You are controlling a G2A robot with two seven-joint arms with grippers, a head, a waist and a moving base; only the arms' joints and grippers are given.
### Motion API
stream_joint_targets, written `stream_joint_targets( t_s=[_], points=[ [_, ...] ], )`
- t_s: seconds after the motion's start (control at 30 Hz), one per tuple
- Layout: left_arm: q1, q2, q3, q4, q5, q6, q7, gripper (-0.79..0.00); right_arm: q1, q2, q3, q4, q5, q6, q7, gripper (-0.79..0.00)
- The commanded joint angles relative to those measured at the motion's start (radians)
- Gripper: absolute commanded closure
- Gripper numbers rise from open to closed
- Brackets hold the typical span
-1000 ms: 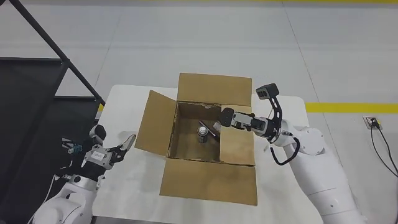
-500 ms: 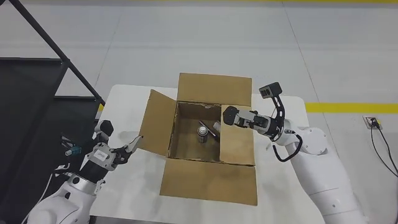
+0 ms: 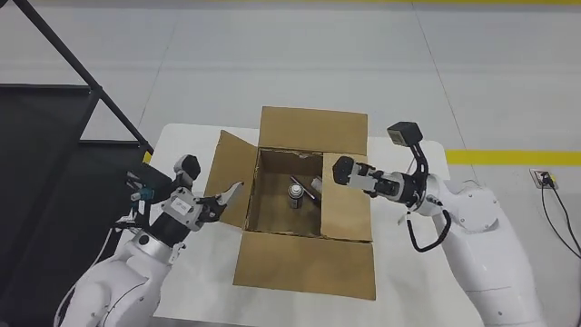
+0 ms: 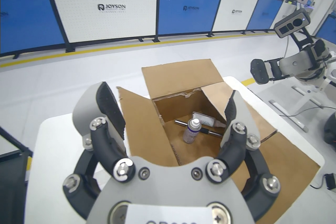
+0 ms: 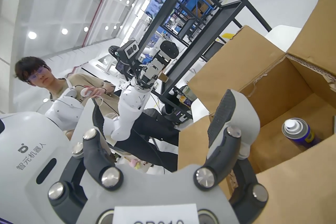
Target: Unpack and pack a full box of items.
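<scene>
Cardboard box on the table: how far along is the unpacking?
Done: the cardboard box has three flaps open. In hand: nothing. The left gripper, open, sits by the left flap, and the right gripper, open, hangs over the right flap. Left: the spray can, metal rod and white tube are inside, so everything visible has yet to come out.

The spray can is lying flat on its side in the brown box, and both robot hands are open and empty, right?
Not quite. The white-capped spray can stands upright in the open brown cardboard box, not flat on its side; the left wrist view shows that. The left gripper and right gripper are open and empty.
</scene>
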Motion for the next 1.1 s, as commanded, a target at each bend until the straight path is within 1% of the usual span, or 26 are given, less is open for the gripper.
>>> stream_joint_targets(
  t_s=[0.0,0.2,0.33,0.37,0.7,0.77,0.83,0.9,1.07],
  points=[
    [-0.057,-0.005,0.057,0.032,-0.045,0.0,-0.048,-0.785,-0.027,0.012,0.039,-0.034,-0.02,-0.001,0.014,-0.785],
    [-0.189,-0.024,0.213,0.132,-0.11,0.003,-0.144,-0.785,-0.12,0.046,0.169,-0.124,-0.057,0.012,0.031,-0.785],
    [-0.249,-0.037,0.292,0.197,-0.179,0.012,-0.208,-0.785,-0.179,0.063,0.245,-0.169,-0.068,0.027,0.014,-0.785],
    [-0.258,-0.038,0.302,0.208,-0.191,0.011,-0.229,-0.785,-0.184,0.065,0.249,-0.173,-0.07,0.03,0.017,-0.785],
    [-0.258,-0.038,0.302,0.208,-0.191,0.011,-0.229,-0.785,-0.184,0.065,0.249,-0.173,-0.07,0.03,0.017,-0.785],
    [-0.252,-0.039,0.295,0.216,-0.2,0.021,-0.215,-0.785,-0.184,0.065,0.249,-0.173,-0.07,0.03,0.017,-0.785],
    [-0.251,-0.041,0.301,0.24,-0.233,0.025,-0.232,-0.785,-0.184,0.065,0.249,-0.173,-0.07,0.03,0.017,-0.785],
    [-0.265,-0.046,0.322,0.272,-0.288,0.027,-0.253,-0.785,-0.192,0.066,0.241,-0.192,-0.088,0.046,-0.012,-0.785],
    [-0.336,-0.062,0.393,0.382,-0.389,0.02,-0.334,-0.785,-0.192,0.077,0.26,-0.187,-0.103,0.065,-0.024,-0.785]
  ],
)
